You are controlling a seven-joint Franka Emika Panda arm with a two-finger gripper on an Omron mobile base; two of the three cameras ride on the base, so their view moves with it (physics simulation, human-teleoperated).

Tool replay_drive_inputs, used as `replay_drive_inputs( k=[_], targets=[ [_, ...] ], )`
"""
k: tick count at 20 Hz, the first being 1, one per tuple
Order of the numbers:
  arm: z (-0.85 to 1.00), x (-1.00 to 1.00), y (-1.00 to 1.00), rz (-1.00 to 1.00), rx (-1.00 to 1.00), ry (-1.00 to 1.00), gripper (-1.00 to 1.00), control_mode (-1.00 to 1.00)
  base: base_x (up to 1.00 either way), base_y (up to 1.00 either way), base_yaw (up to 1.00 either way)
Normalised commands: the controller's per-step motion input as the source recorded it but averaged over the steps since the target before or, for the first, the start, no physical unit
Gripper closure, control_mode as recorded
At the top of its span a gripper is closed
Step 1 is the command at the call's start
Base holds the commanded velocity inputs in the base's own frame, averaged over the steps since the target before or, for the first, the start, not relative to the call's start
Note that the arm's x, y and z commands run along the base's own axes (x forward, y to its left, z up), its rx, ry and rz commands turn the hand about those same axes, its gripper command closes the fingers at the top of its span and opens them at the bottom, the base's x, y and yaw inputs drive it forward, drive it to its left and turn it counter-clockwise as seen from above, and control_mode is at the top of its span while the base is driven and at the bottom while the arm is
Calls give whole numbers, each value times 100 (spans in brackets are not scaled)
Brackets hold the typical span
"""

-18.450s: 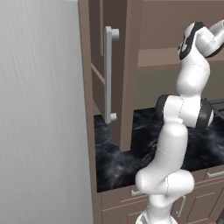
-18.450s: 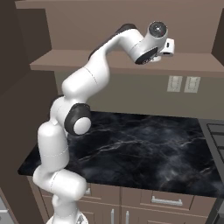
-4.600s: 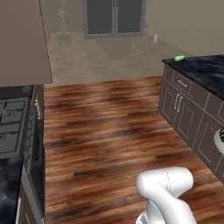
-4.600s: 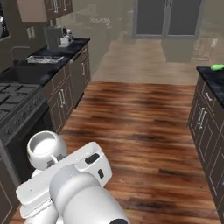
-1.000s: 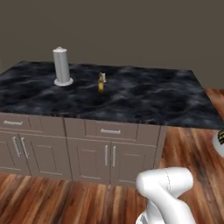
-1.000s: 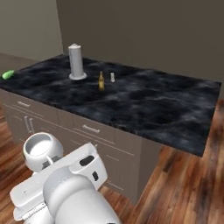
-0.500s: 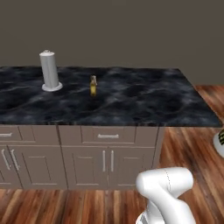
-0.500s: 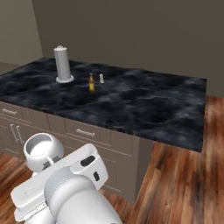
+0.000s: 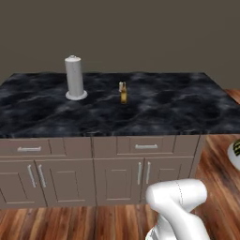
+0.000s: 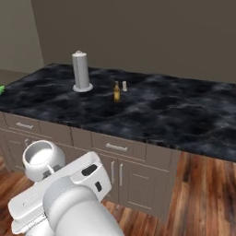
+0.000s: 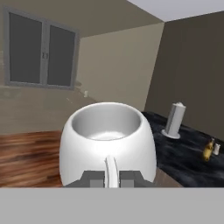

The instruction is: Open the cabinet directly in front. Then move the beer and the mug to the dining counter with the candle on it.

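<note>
My gripper (image 11: 111, 179) is shut on the handle of the mug (image 11: 107, 142), a squat white cup held upright with its mouth up. The same mug (image 10: 41, 159) shows low beside my arm, and at the right edge (image 9: 236, 153) with a dark mark on it. Ahead stands the dining counter (image 9: 178, 105) with its black marble top. On it the beer (image 9: 123, 93), a slim amber bottle, stands upright with the small cream candle (image 10: 124, 86) right beside it. The cabinet is out of view.
A tall grey cylinder (image 9: 74, 78) on a round base stands left of the bottle. Grey drawers and doors (image 9: 117, 173) face me under the top. A green thing (image 10: 1, 89) lies at the counter's far left edge. Wood floor (image 10: 207, 193) runs around the right end.
The whole picture has shifted: the base has moved, and the counter with its cylinder and bottle now sits further right and more square-on. The mug stays in my grip.
</note>
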Motion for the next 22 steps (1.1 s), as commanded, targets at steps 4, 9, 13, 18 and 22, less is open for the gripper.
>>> replay_drive_inputs(
  k=[4,9,13,18,22],
  targets=[
    [0,0,0,0,0,0,100,100,9,73,-6],
    [0,0,0,0,0,0,100,100,23,38,-4],
    [0,0,0,0,0,0,100,100,40,0,-10],
    [0,0,0,0,0,0,100,100,56,-4,-7],
    [0,0,0,0,0,0,100,100,66,-1,-6]
  ],
)
